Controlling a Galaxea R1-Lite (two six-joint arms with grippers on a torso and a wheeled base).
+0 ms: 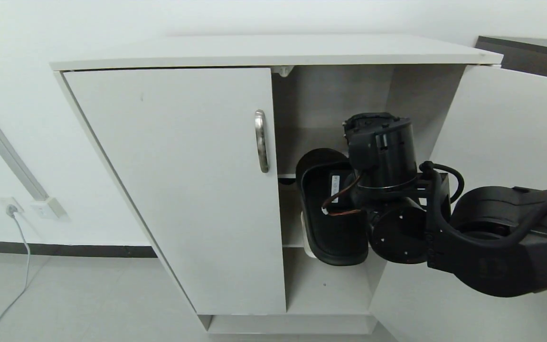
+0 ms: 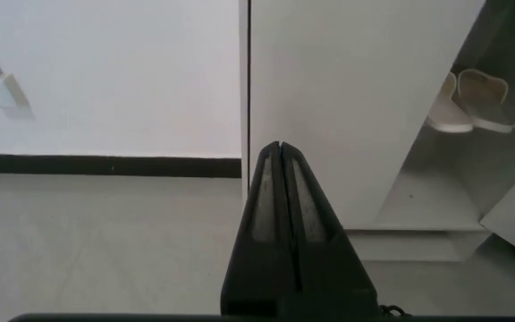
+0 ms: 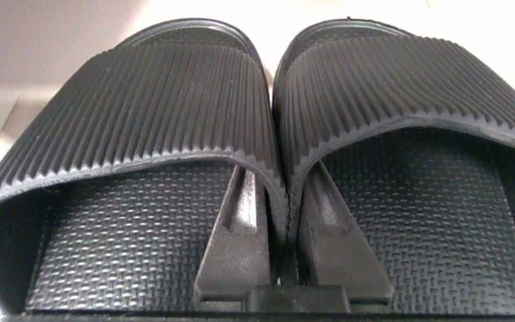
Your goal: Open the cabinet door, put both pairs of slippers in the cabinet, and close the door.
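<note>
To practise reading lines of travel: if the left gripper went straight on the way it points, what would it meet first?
The left gripper would probably meet the closed cabinet door first, near its outer edge; depth is unclear.

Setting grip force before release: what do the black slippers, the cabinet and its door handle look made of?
Black slippers: probably soft rubber or foam; matte, with ribbed straps and pebbled footbeds.
Cabinet: likely white laminated board; flat, smooth, low-sheen panels with square edges.
Door handle: metal, judging by its silvery brushed gleam.
</note>
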